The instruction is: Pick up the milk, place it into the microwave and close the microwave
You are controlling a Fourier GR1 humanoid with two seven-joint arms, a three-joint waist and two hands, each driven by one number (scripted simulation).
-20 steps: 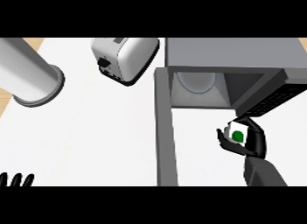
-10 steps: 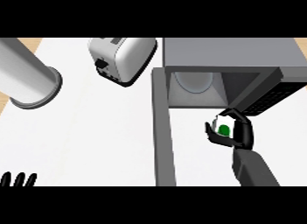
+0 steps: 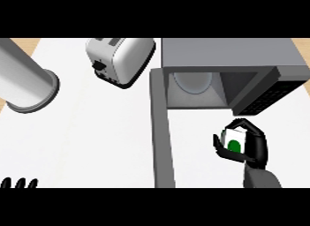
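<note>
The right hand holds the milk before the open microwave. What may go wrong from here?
1. The milk, in the right hand, hangs below the control panel, right of the opening; a straight push may hit the panel.
2. The hand curls round the milk, so it may tip on the round plate inside when released.
3. The open door juts out at the left; the left hand rests far off at the lower edge, so closing may be awkward.
</note>
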